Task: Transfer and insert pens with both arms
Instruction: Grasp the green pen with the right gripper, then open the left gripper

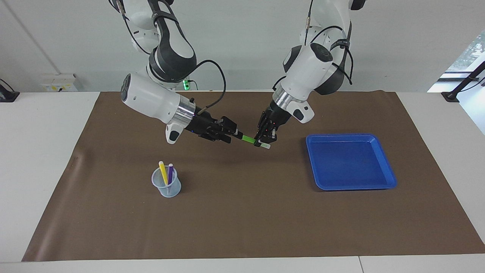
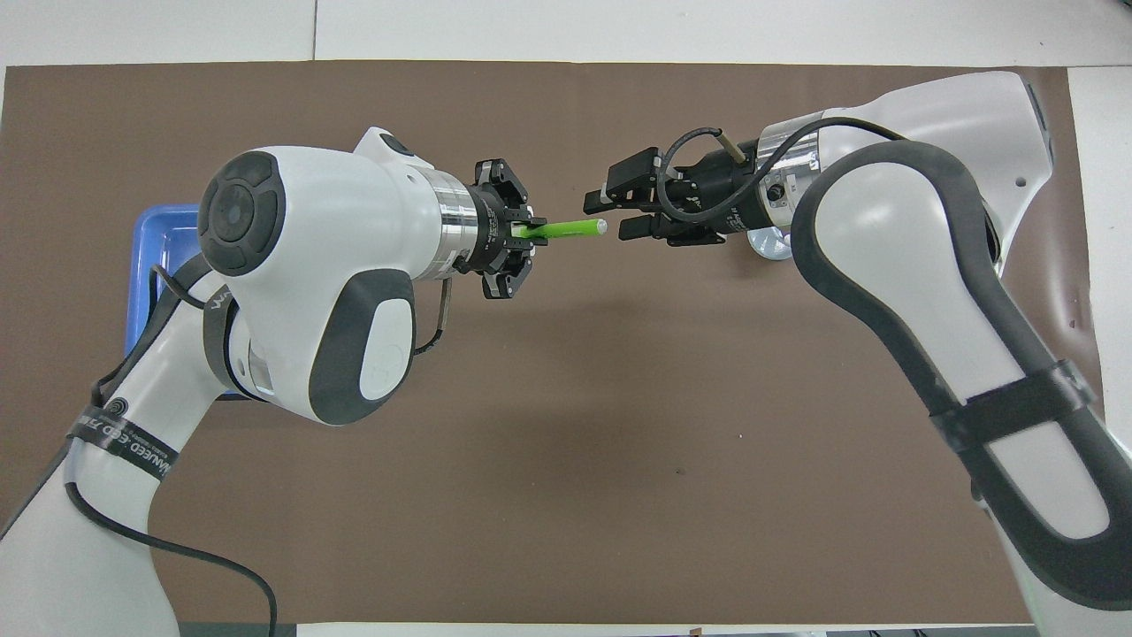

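Mid-air over the middle of the brown table mat (image 1: 242, 212), a slim light-green pen with a pale whitish end (image 1: 249, 139) lies nearly level between two white jointed robot arms, placed so that one can pass it to the other. The left gripper (image 1: 264, 143) is clamped tight on the pen near one end, leaving most of the shaft free as a handle for its partner. The right gripper (image 2: 630, 211) faces it head-on, its black fingers (image 2: 632, 166) parted to either side of the pen's whitish tip; in the facing view they seem to reach around the shaft, though whether they touch it cannot be told. A clear plastic cup (image 1: 166, 184), standing toward the right arm's end of the table, already holds a yellow pen (image 1: 163, 172) and a dark purple pen (image 1: 170, 173) upright, which suggests that the green one is bound there too. The shallow square blue plastic tray (image 1: 350, 161) toward the left arm's end holds nothing.
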Robot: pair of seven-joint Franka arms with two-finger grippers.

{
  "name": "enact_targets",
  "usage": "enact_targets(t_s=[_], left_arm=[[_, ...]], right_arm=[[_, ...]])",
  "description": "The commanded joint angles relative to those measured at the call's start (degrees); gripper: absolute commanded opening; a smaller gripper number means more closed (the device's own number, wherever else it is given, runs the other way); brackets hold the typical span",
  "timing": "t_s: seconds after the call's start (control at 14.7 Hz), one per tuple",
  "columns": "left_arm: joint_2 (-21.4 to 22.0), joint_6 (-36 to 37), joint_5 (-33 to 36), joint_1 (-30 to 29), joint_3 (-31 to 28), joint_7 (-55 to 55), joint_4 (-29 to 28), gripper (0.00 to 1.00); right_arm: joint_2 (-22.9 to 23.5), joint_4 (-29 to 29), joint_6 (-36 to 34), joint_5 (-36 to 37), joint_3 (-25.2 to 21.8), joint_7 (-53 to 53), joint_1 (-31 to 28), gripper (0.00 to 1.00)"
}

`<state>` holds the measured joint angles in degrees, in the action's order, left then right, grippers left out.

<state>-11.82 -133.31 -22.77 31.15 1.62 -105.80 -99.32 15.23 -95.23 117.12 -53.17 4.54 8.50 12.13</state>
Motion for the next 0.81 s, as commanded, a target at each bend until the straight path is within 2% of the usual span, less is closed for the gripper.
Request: enact_targets(t_s=[0.0,0.47,0.75], left_arm=[[-1.01,-1.69,-0.96,0.84,-0.65,-1.16,1.05,0.0],[-1.01,-1.69,-0.96,1.1,-0.65,-1.34,0.7,0.0],[-1.01,-1.6,-0.96,1.45,-0.65,-1.34,0.61,0.0]], right_arm=[[-2.48,-3.12,0.12,-1.5,0.29,-0.15,-0.35,0.61],[-2.4,-3.21,1.09,-1.59,0.29,-0.16,0.35,0.45],[-2.4,-3.21,2.41,-1.5,0.29,0.11,0.61,0.45]])
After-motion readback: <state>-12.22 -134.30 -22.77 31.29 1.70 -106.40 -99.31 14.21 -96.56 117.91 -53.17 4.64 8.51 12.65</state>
